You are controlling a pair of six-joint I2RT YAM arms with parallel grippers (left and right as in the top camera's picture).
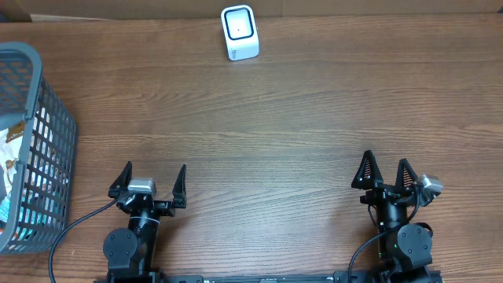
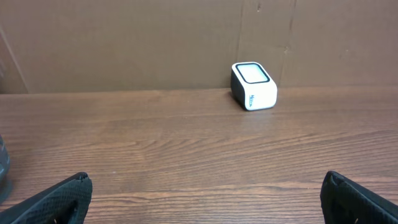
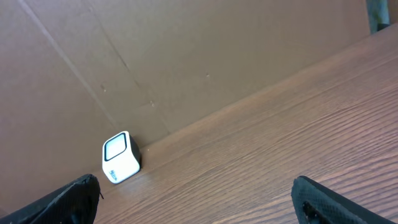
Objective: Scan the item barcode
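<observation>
The white barcode scanner (image 1: 239,33) with a dark window on top stands at the table's far edge, near the middle. It also shows in the left wrist view as the scanner (image 2: 254,86) and in the right wrist view as the scanner (image 3: 120,157), against the back wall. Packaged items (image 1: 11,161) lie inside the grey mesh basket (image 1: 49,118) at the left, mostly hidden by its wall. My left gripper (image 1: 154,171) rests open at the front left, nothing between its fingers. My right gripper (image 1: 385,161) is open and empty at the front right.
A brown cardboard wall (image 2: 124,43) runs along the table's far edge behind the scanner. The basket's edge (image 2: 2,167) just shows at the left of the left wrist view. Bare wooden tabletop (image 1: 275,134) lies between the grippers and the scanner.
</observation>
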